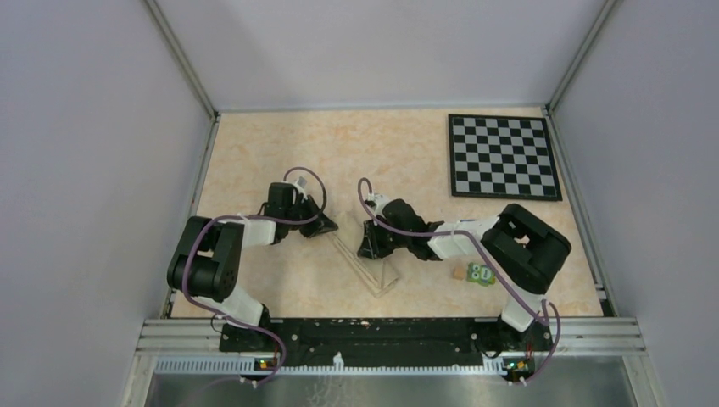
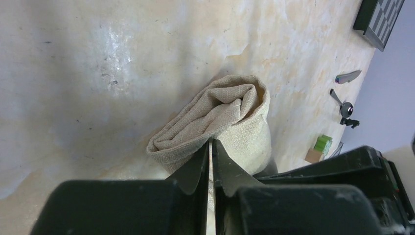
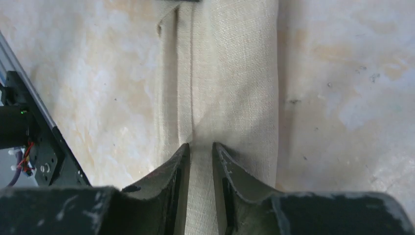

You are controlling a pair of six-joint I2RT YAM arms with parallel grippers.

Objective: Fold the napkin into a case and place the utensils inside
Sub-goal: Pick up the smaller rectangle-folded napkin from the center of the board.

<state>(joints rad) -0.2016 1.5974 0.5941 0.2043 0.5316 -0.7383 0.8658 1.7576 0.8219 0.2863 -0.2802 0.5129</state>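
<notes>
Your left arm [image 1: 208,263] is folded at the elbow, with its forearm reaching inward toward the table's middle. The left gripper [image 2: 210,147] pinches the napkin [image 2: 230,117], only a sliver between its fingers. Your right arm [image 1: 526,246] mirrors that pose. The right gripper [image 3: 200,147] points down, fingers narrowly parted, over the napkin.

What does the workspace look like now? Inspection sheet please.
Surface: speckled tan table.
Job's things: napkin folded into a narrow layered strip, bunched at the left end; utensils lie apart from it, not inside.
Clutter: chessboard in the far right corner; green block; black knob.
Grippers: left gripper shut on the napkin, right gripper slightly open over it.
Cables: purple cables loop off both arms.
Surroundings: grey walls.
</notes>
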